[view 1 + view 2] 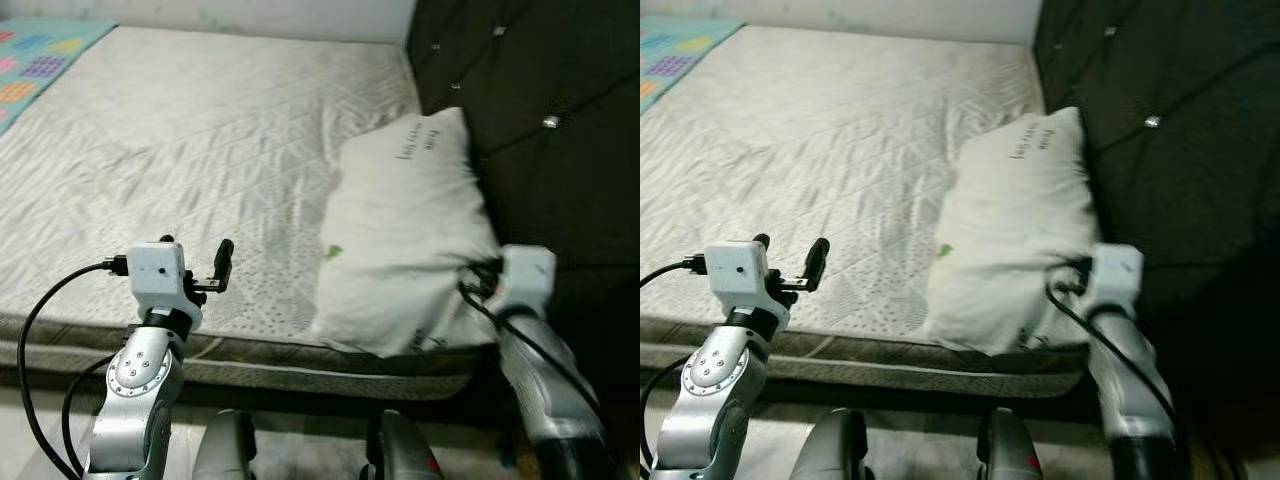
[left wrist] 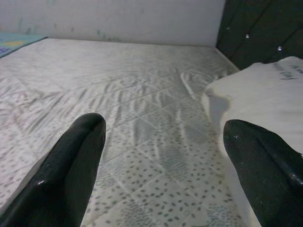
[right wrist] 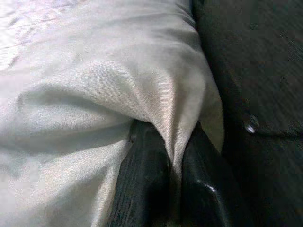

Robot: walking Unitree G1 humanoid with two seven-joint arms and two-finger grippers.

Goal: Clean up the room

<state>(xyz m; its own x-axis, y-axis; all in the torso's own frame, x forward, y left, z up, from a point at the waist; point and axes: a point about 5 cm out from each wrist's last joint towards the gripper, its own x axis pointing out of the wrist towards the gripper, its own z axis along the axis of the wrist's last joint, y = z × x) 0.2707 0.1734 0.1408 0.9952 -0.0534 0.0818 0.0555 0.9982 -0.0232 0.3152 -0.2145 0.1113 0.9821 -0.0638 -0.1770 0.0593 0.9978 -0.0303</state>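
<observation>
1. Pillow (image 1: pixel 405 235) lies on the mattress (image 1: pixel 180 150), at its right side against the dark tufted headboard (image 1: pixel 540 110). Its long axis runs from the near mattress edge away from me, along the headboard.
2. My right gripper (image 3: pixel 173 163) is clamped on a fold of the pillow's fabric at its near right corner; the cloth is pinched between both fingers.
3. My left gripper (image 1: pixel 195 262) hovers over the near mattress edge, fingers spread, holding nothing. The pillow sits to its right, near but apart.
4. Judgement: the right arm is the one on the pillow; any repositioning pulls from that corner, so the far end may drag or swing.
</observation>
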